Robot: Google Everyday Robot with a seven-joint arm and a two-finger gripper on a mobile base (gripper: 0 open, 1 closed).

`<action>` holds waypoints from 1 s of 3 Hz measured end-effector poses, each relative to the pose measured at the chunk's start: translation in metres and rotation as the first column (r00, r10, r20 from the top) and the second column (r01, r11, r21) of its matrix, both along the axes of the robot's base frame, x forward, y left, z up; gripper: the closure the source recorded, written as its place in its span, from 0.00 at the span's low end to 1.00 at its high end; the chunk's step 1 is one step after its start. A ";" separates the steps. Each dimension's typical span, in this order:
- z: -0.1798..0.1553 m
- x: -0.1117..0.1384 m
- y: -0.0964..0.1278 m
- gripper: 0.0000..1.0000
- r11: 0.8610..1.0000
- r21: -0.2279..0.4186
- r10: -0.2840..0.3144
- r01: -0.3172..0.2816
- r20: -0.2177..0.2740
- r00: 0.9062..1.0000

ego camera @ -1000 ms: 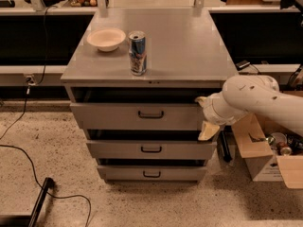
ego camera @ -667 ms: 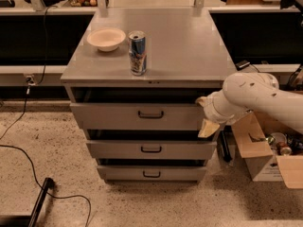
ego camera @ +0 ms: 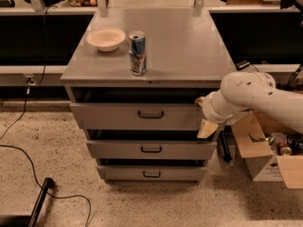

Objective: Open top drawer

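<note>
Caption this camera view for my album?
Robot's gripper at the right end of the slightly open, wide grey metal top drawer.

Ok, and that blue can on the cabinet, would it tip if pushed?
Probably. The can stands upright, tall and narrow, so a push near its rim would likely topple it; on its side it could roll. Pushed low, it might slide on the smooth cabinet top. The gripper sits at the top drawer's right end, below it.
</note>
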State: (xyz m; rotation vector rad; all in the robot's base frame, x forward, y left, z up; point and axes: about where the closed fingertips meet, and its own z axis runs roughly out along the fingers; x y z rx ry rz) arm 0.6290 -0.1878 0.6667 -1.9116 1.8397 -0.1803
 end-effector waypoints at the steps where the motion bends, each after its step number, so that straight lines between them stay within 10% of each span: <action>1: -0.001 -0.027 0.014 0.22 0.999 0.023 0.038 -0.038 -0.019 0.999; 3: -0.001 -0.092 0.049 0.21 0.989 0.049 0.145 -0.140 -0.109 0.983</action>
